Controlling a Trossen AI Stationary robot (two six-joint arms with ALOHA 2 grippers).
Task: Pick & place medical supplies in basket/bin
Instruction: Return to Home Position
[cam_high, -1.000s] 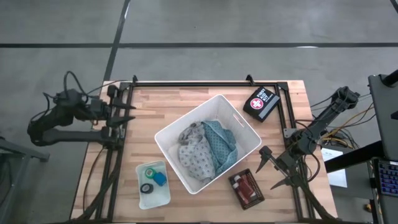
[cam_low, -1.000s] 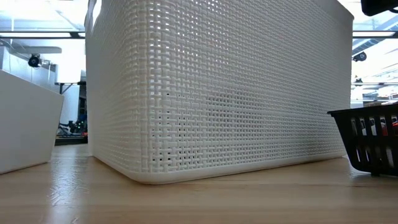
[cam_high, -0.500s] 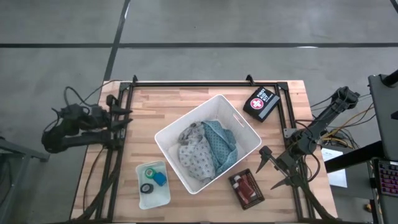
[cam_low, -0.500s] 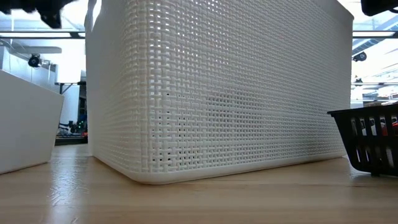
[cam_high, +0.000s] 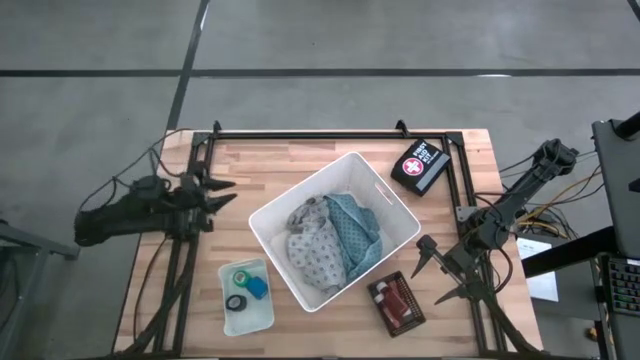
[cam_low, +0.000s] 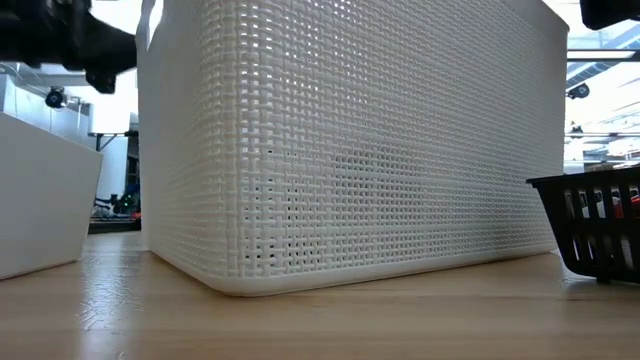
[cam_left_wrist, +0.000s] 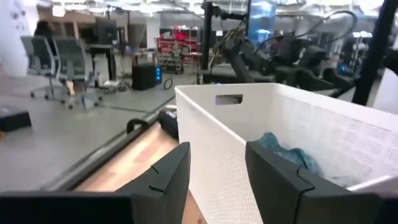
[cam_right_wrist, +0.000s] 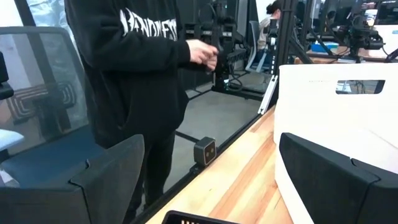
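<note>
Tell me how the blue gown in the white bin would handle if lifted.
The blue gown lies crumpled in folds, so it would probably sag and drape. It looks like thin cloth, likely light. It lies against the white gown, so it might drag that along.

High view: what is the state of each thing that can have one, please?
white bin: upright, holds two gowns.
blue gown: crumpled, in the bin.
white gown: crumpled, in the bin.
first-aid case: closed, lying flat.
small tray: upright, partly filled.
black basket: upright, partly filled.
left gripper: open, empty, at the table left edge.
right gripper: open, empty, at the table right edge.
</note>
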